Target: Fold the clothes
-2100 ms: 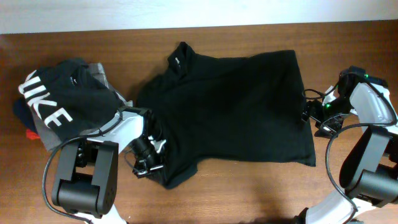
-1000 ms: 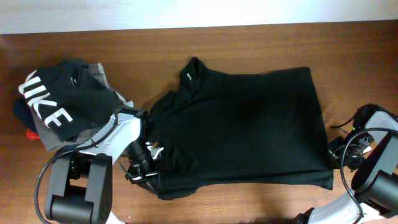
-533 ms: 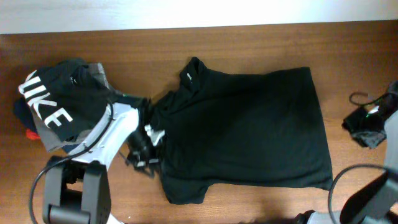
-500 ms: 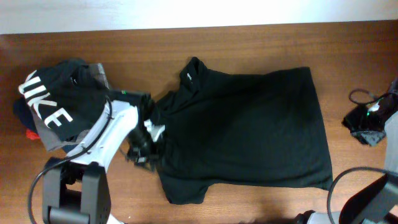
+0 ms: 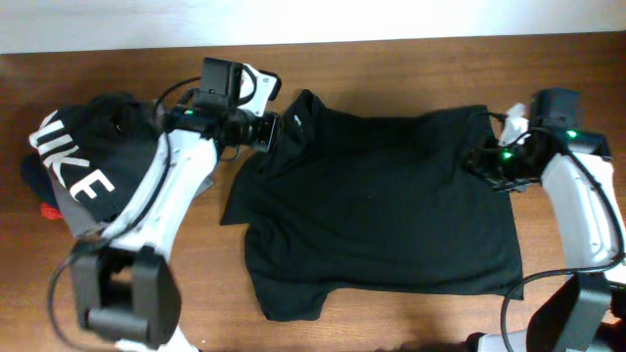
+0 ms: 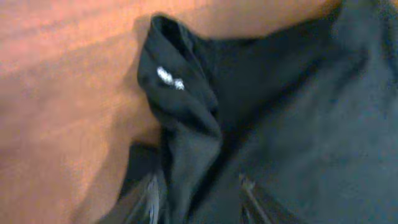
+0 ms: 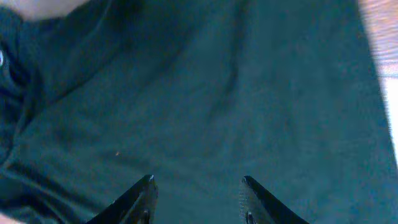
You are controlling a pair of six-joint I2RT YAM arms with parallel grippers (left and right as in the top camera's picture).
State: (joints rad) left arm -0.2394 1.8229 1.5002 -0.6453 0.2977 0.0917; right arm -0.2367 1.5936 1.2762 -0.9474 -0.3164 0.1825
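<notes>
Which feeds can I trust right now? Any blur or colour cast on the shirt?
Overhead: sharp and evenly lit, though the black T-shirt swallows most of its creases. Left wrist: soft and blurred, the white label smeared, the table glowing orange. Right wrist: fabric tinted teal, slightly soft, washed out along the right edge.

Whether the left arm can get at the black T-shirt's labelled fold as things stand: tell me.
Probably yes. The left tool hangs open right beside the labelled fold of the black T-shirt. Nothing lies over the fold or between it and the tool.
</notes>
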